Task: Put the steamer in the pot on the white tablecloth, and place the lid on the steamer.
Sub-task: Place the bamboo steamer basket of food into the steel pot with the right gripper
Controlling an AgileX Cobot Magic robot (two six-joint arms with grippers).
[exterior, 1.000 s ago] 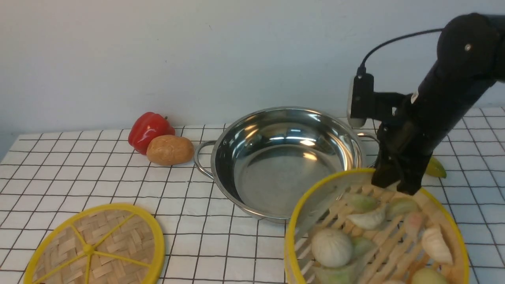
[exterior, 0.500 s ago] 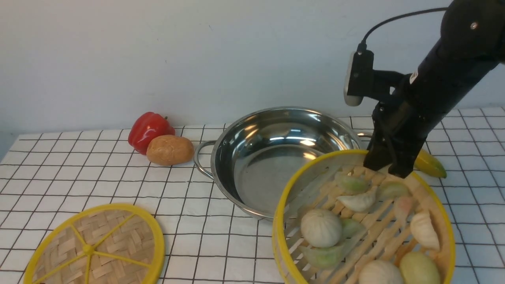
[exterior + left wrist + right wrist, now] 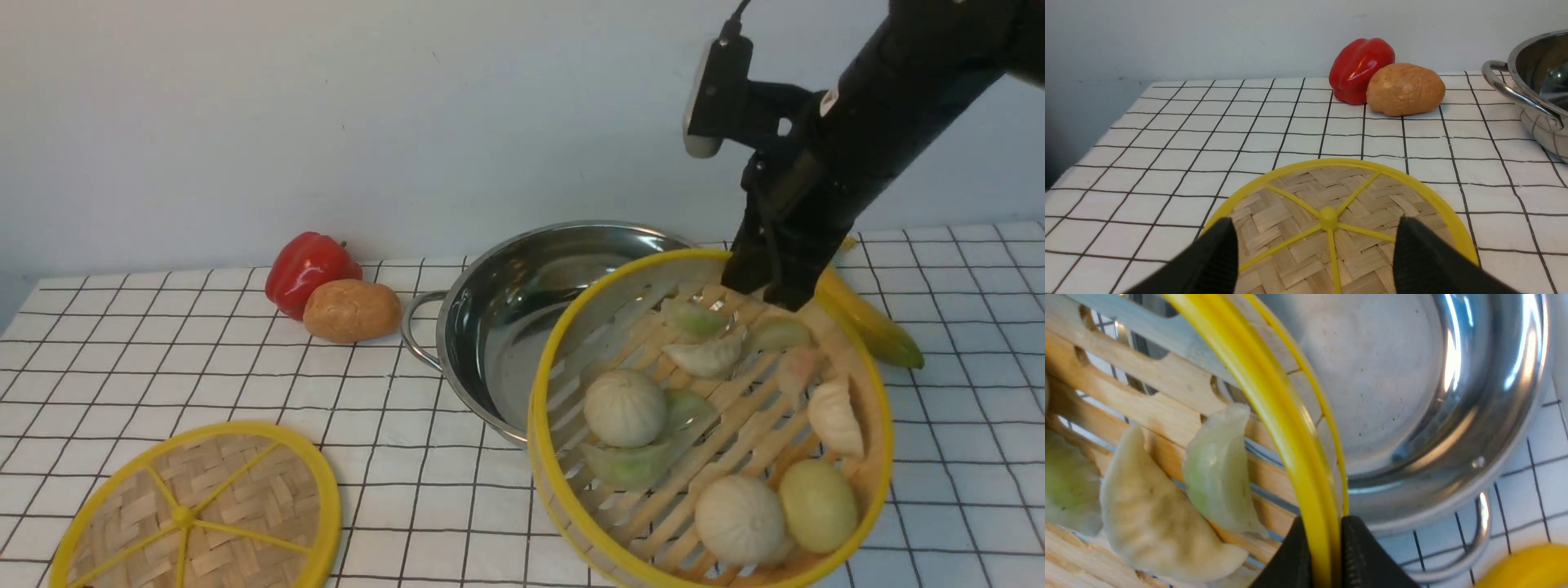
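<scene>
My right gripper [image 3: 1323,547] pinches the steamer [image 3: 537,425] by its rim, holding it tilted in the air with food [image 3: 624,407] inside, partly over the pot [image 3: 498,318] beneath. It is not yet seated. My left gripper [image 3: 1314,230] hangs wide open facing the lid [image 3: 1306,212], which lies untouched on the tablecloth [image 3: 163,343].

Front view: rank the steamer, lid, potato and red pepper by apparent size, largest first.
1. steamer, though it is held up nearer the camera, which enlarges it.
2. lid, partly cut off by the frame edge.
3. potato and red pepper: they look about alike, so no ranking between them.
</scene>
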